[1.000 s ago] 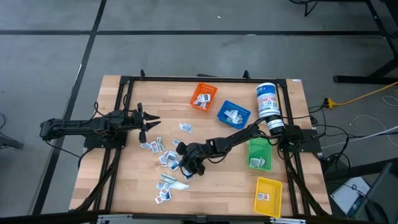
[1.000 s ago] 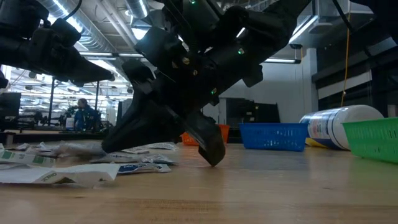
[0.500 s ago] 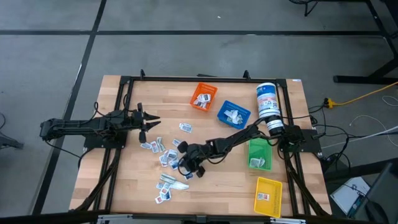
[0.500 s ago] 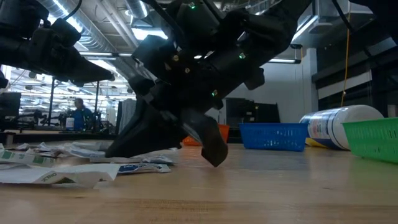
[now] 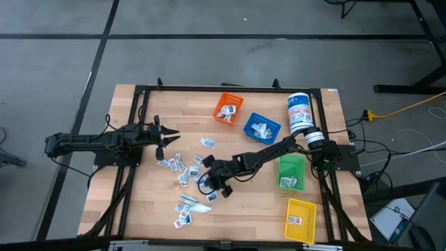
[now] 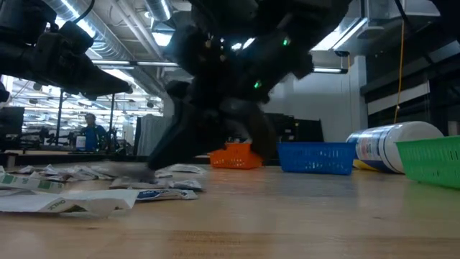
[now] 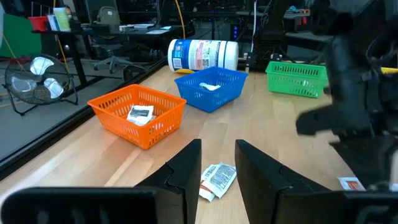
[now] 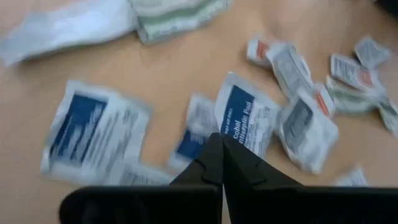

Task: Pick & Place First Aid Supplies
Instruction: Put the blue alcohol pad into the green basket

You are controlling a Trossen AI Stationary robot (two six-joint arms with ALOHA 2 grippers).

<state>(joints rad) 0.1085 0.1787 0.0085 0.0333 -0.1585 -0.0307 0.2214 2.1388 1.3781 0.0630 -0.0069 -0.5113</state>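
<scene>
Several small white first aid packets [image 5: 182, 174] lie scattered on the wooden table, left of its middle. My right gripper [image 5: 203, 183] hangs over this pile, slanting down, shut on a packet with a blue label [image 8: 247, 111]. My left gripper [image 5: 171, 137] waits open near the table's left edge, held level above the wood with nothing between its fingers. One packet [image 7: 217, 180] lies flat on the table just beyond its fingertips. My right gripper pinches the blue-labelled packet at its edge [image 8: 231, 132] between the two fingertips [image 8: 211, 155]. The fingers slant down from the table's right side. I cannot tell whether the packet is clear of the packets beneath it.
An orange bin [image 5: 227, 108] and a blue bin [image 5: 261, 127] stand at the far middle. A green bin [image 5: 290, 173] and a yellow bin [image 5: 300, 219] stand at the right. A white canister [image 5: 300, 111] lies on its side at the far right. Bare wood shows near the front.
My right gripper has risen off the table above the packet pile, and its wrist has rolled. My left arm has kept still.
</scene>
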